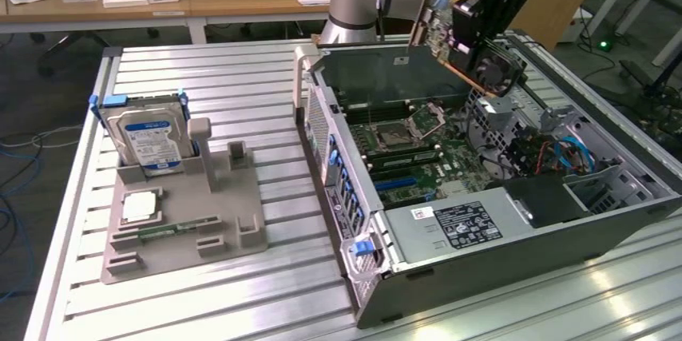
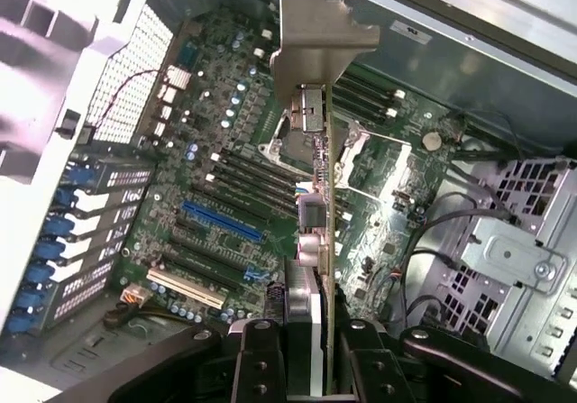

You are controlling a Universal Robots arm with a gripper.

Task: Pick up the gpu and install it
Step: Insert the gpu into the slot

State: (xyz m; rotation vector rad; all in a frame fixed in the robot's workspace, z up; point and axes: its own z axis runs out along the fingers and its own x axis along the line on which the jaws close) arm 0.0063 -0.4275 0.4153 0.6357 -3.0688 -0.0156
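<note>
I have the thin dark circuit-card gpu [image 1: 493, 65], round black fan on one face, pinched in the black claw [image 1: 477, 28], whose fingers are narrowed onto its two faces. It hangs tilted, clear of the ribbed metal table [image 1: 213, 77], over the far end of the open grey computer case [image 1: 480, 253]. I judge it is held edge-on so that it can line up with the green motherboard [image 2: 225, 169].

The thin, dark rectangular gpu [image 1: 493, 65] is marked by a round black fan, and its metal end bracket [image 2: 315, 33] is coloured plain silver. The jointed metal claw [image 2: 311, 335] is coloured black. The green printed motherboard [image 2: 225, 151] is crossed by one bright blue slot [image 2: 221, 223]. The silver hard drive [image 1: 149, 137] is labelled in blue and white. The silvery aluminium worktop [image 1: 213, 77] is striped with parallel grooves.
</note>
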